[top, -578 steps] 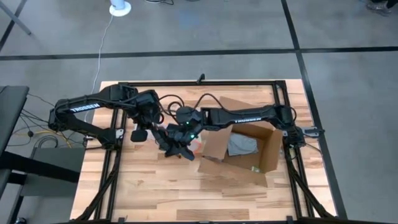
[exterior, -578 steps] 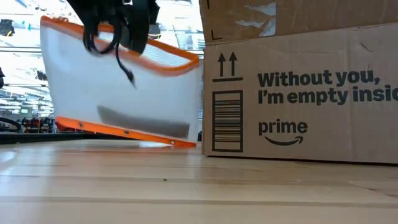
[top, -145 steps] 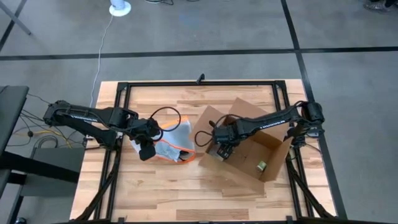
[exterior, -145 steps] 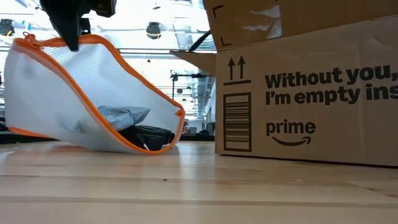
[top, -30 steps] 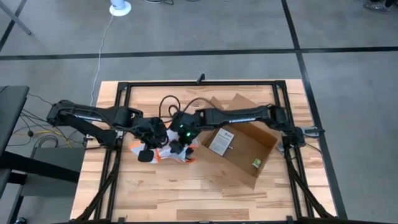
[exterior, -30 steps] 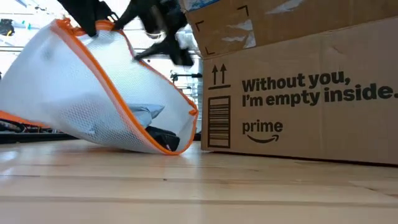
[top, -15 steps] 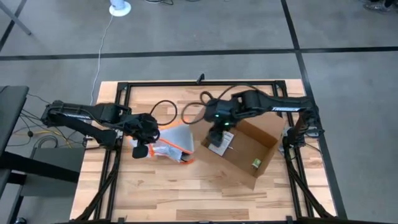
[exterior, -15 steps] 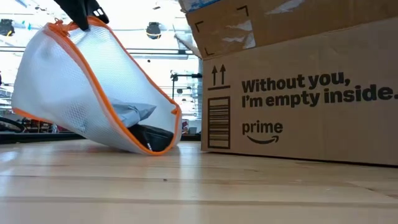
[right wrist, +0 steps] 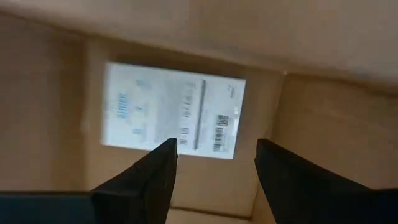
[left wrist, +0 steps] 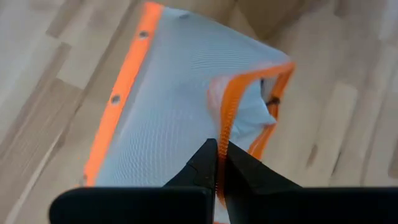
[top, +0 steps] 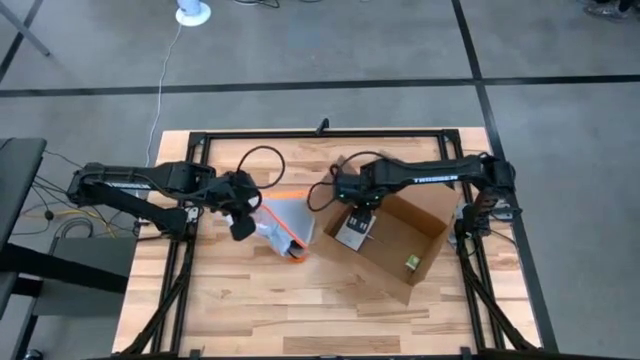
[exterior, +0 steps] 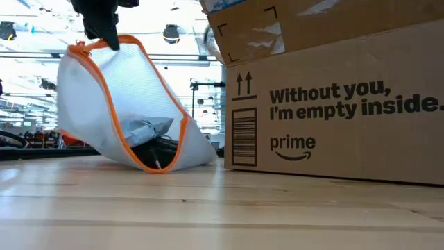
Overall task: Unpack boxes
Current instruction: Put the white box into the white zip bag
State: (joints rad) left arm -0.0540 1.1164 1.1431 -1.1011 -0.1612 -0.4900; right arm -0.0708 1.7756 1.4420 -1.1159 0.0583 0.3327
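The brown cardboard box stands open at the table's right, printed side toward the low view. A white label sheet lies inside at its left end, and a small item near its front corner. My right gripper hangs open over that left end, touching nothing. Left of the box, an orange-edged clear mesh pouch rests on the table by its bottom, with grey and dark things inside. My left gripper is shut on its top edge. My left gripper pinches the pouch's orange zipper edge between its two fingers, at the pouch's highest point. The fingers come from above and from the table's left. The edge is held up and the pouch stands tented below it, its bottom on the table.
A black frame runs around the wooden tabletop. The box's raised flap overhangs toward the pouch. Bare wood lies along the near side of the table.
My right gripper has left the pouch's mouth and gone toward the table's right edge, ending over the box's left end. My left gripper keeps its hold on the orange edge and has shifted right and toward the far edge; the pouch stands narrower and steeper.
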